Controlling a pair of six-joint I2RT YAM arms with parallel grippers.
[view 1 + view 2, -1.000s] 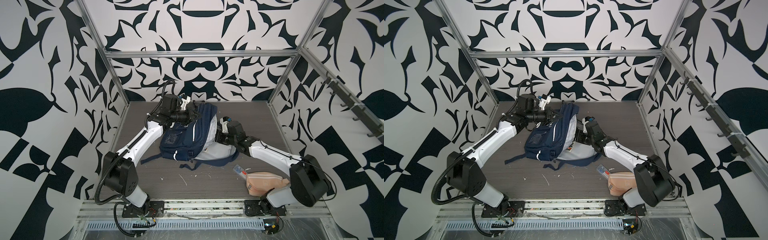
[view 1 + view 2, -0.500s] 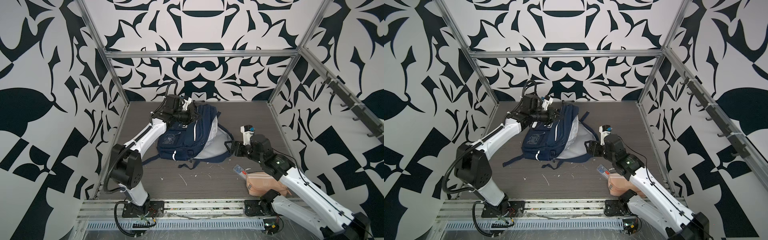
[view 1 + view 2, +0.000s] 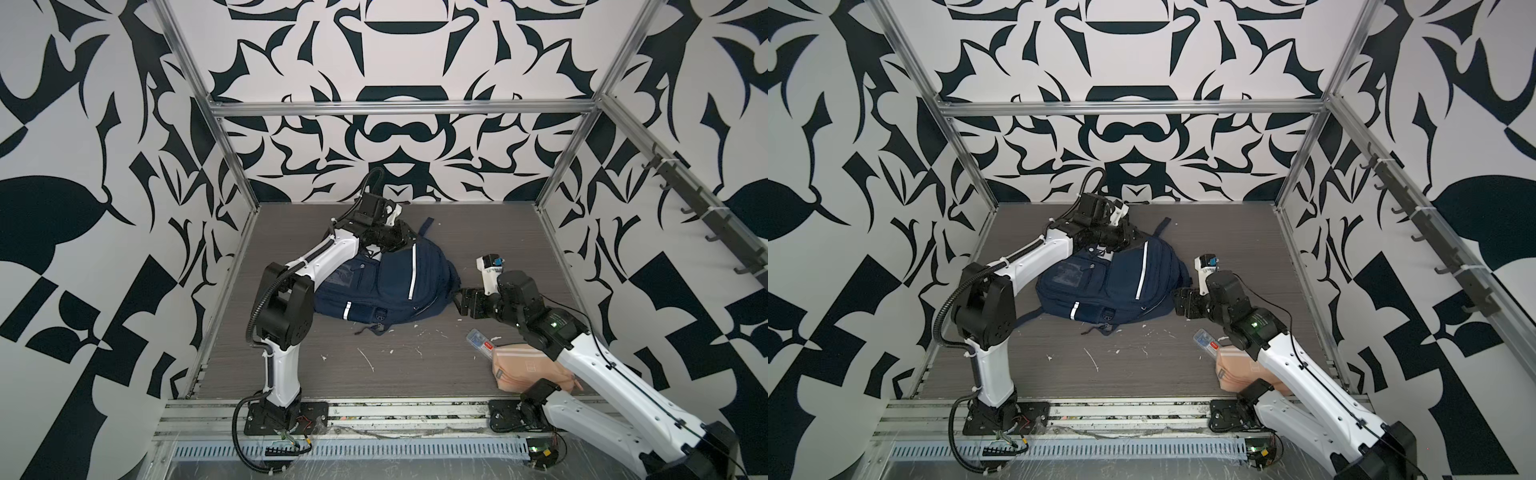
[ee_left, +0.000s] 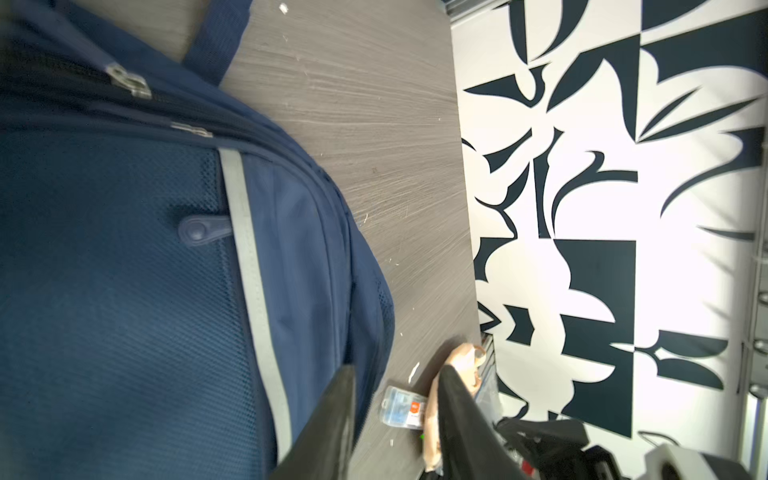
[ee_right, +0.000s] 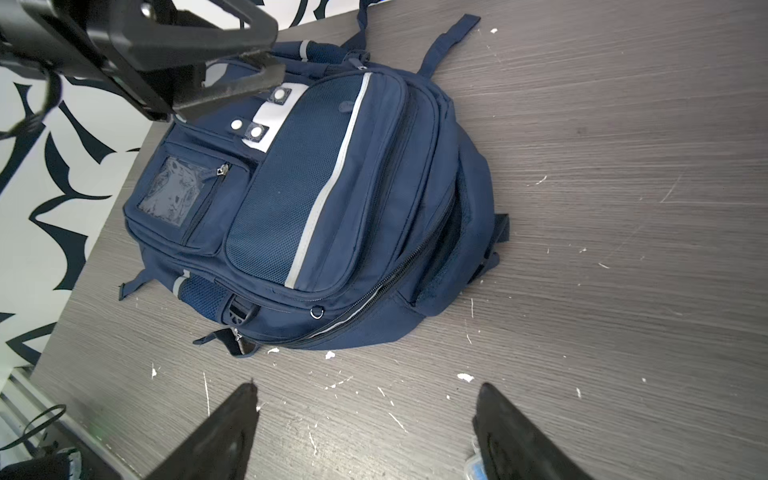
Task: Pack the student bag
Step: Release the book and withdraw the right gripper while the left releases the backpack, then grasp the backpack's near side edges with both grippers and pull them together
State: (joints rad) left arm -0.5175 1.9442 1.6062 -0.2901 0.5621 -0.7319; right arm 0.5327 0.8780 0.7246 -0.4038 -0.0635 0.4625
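Student bag (image 3: pixel 386 286), a large navy-blue fabric backpack with white reflective stripes, lies flat in the middle of the grey wood-grain table (image 3: pixel 498 232), front pockets up, its length roughly across the table. At its far edge my left gripper (image 3: pixel 405 241) has its jaws apart with nothing between them. The bag's main zip edge faces my right gripper (image 3: pixel 465 301), just beside it, spread wide and empty. On the near side of that gripper lie a small clear plastic box (image 3: pixel 480 340) and a peach-pink striped pouch (image 3: pixel 523 365). I judge my right arm nearer to fetch them.
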